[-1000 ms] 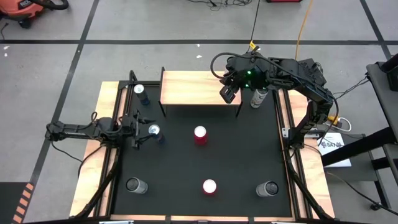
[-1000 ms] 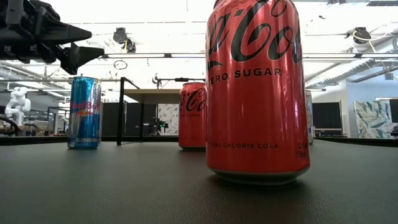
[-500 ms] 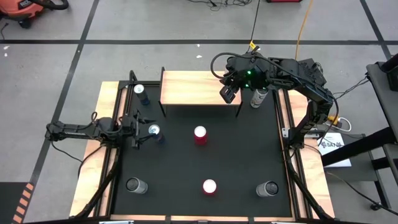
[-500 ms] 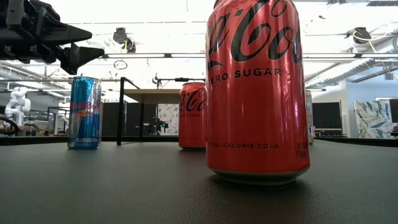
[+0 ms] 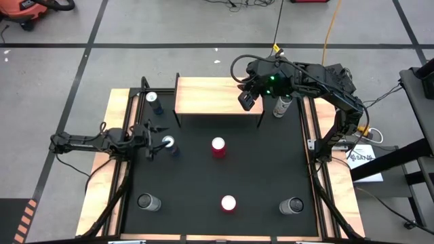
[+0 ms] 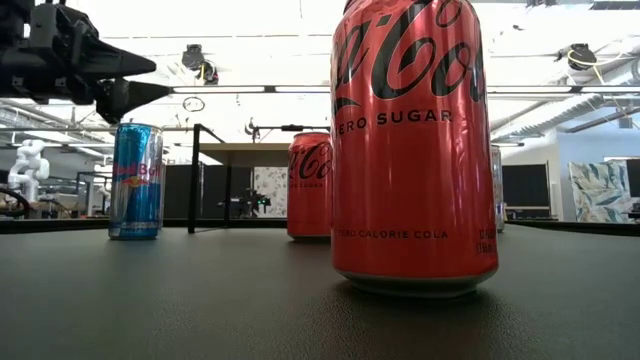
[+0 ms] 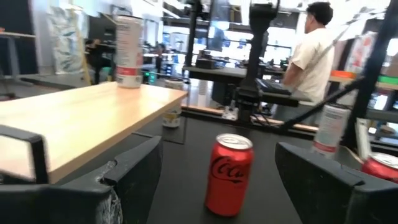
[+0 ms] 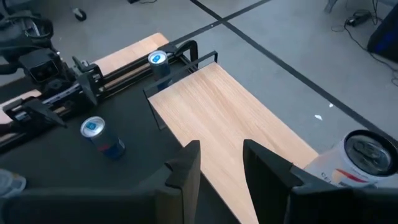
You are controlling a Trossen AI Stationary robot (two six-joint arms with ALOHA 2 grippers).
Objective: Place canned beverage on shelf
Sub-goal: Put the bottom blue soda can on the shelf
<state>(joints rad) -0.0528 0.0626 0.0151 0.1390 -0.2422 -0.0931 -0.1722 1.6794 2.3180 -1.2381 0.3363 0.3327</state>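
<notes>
Shelf (image 5: 215,95) at the table's far edge, a white can on its board at the right end. Right gripper (image 5: 248,99) hangs above the shelf's right end, fingers (image 8: 186,163) narrowly parted and holding nothing; another white can (image 5: 282,106) stands on the table just beside that end. Left gripper (image 5: 153,141), jaws wide and empty, sits beside a blue can (image 5: 169,144). A red can (image 5: 218,146) stands mid-table.

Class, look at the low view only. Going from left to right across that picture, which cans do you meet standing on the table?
Blue can → far red cola can → near, large red cola can. A further can, behind the large one's right edge, is mostly hidden, so it is left out.
</notes>
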